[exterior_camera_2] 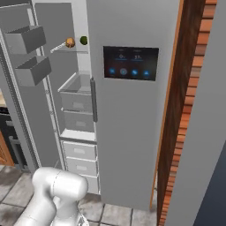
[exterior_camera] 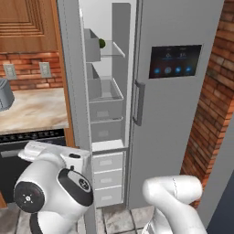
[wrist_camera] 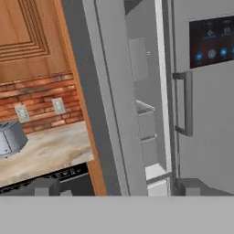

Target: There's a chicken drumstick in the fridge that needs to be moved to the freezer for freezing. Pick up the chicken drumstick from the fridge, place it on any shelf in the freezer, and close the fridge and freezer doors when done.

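Chicken drumstick sitting on glass shelf inside open freezer, beside dark green ball. Your pincer standing open, gripping nothing, facing edge of open left door.

Light was even and flat, with only faint shadows inside the freezer. The touchscreen panel glowed blue at two o'clock. All views looked soft, slightly blurred, without glare.
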### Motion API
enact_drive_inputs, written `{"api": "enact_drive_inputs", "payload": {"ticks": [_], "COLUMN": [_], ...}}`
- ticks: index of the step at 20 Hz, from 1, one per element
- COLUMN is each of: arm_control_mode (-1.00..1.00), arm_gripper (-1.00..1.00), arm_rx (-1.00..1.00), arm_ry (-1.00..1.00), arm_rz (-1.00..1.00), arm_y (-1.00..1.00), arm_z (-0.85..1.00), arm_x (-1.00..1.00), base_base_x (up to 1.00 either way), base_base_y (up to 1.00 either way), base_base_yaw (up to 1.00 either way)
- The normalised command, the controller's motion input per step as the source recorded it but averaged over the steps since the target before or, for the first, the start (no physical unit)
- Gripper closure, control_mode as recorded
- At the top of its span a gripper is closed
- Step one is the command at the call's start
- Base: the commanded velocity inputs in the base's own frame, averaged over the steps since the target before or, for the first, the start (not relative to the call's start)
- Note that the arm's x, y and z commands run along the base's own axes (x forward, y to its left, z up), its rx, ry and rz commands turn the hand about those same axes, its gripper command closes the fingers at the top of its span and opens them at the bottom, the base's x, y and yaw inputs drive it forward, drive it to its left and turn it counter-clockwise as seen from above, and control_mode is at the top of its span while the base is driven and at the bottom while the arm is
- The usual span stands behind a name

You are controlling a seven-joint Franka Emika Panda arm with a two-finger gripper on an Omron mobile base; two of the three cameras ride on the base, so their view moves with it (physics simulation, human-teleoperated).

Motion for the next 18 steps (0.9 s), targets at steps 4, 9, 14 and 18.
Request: {"api": "enact_drive_inputs", "payload": {"ticks": [4,9,14,18], "arm_control_mode": [-1.00,-1.00,-1.00,-1.00], "arm_gripper": [-1.00,-1.00,-1.00,-1.00], "arm_rx": [-0.01,0.00,-0.04,-0.06], "arm_ry": [-0.33,-0.10,0.00,0.04], "arm_rz": [-0.05,-0.07,-0.10,-0.15], "arm_y": [0.79,0.39,0.06,0.17], "arm_z": [-0.40,-0.43,-0.20,-0.07], "arm_x": [0.79,0.74,0.15,0.21], "base_base_x": [0.00,0.00,0.00,0.00], "base_base_y": [0.00,0.00,0.00,0.00], "base_base_yaw": [0.00,0.00,0.00,0.00]}}
